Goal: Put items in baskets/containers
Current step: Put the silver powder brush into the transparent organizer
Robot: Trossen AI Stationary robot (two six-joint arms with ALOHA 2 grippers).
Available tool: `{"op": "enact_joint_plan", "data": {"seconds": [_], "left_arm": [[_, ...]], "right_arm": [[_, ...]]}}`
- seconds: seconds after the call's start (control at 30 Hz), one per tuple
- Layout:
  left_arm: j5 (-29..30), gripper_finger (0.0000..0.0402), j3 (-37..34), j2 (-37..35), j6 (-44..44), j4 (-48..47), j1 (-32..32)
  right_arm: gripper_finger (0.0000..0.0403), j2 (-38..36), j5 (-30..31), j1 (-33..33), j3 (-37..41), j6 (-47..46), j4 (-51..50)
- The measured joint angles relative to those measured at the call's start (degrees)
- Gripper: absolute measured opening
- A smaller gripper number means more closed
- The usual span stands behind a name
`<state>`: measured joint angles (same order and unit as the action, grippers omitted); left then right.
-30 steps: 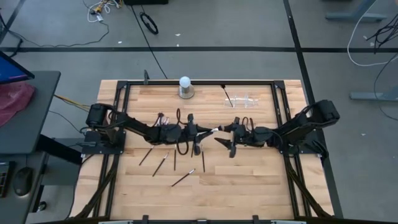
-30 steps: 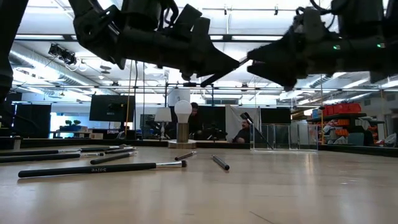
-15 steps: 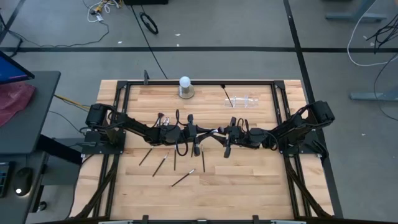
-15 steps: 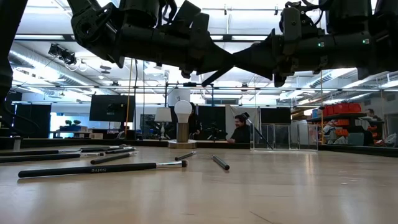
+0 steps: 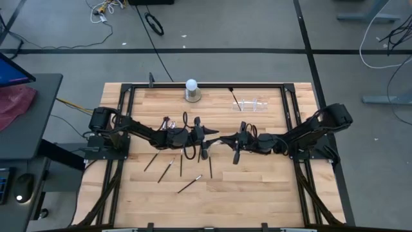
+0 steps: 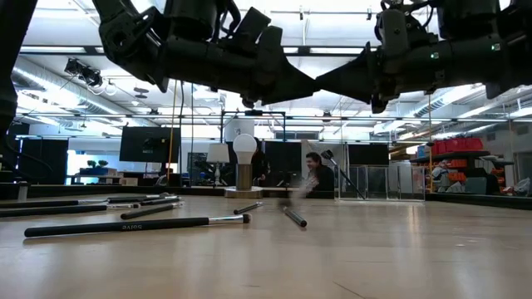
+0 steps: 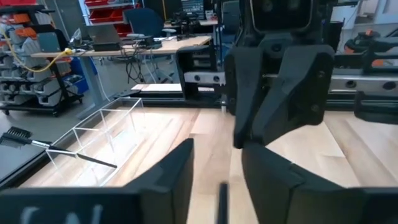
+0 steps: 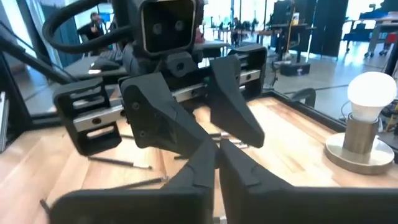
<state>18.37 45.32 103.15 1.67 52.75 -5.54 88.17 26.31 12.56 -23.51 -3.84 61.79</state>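
The clear holder (image 5: 248,104) stands near the table's far edge, right of the white ball lamp (image 5: 191,89), with one brush (image 5: 236,99) leaning in it, bristles up. The other makeup brushes (image 5: 168,169) lie loose on the wooden table (image 5: 257,187) towards the front left. Mid-table, above the surface, the left gripper (image 5: 212,134) has its fingers parted; the right gripper (image 5: 226,139), tip to tip with it, is closed, and whether it holds anything cannot be told.

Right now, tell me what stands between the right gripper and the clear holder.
Nothing visible does. In the high view, only bare table lies between the right gripper, raised at mid-table, and the clear holder near the far edge. The white ball lamp stands off to one side of that path.
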Motion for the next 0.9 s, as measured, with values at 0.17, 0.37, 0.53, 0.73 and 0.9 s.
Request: {"op": "enact_joint_plan", "data": {"seconds": [0.17, 0.37, 0.53, 0.73, 0.9], "left_arm": [[0.0, 0.0180, 0.0, 0.1, -0.1, -1.1, 0.1], [-0.5, 0.0185, -0.2, 0.1, 0.0, -3.8, -0.1], [-0.3, 0.0185, -0.2, 0.1, 0.0, -5.6, 0.0], [-0.3, 0.0185, -0.2, 0.1, -1.0, -6.0, 0.0], [-0.2, 0.0185, -0.2, 0.1, -1.1, -6.0, 0.0]], "right_arm": [[0.0011, -2.1, 0.3, -0.1, -0.2, -1.9, -6.4], [0.0006, -5.9, 1.7, -0.2, 0.0, -2.1, -15.8], [0.0030, -13.4, -1.8, -0.1, 0.0, -3.1, -32.7], [0.0129, -11.6, -12.9, -0.4, 0.0, -5.6, -42.1], [0.0206, -3.5, -17.0, -0.4, 0.0, -2.5, -39.6]]}}
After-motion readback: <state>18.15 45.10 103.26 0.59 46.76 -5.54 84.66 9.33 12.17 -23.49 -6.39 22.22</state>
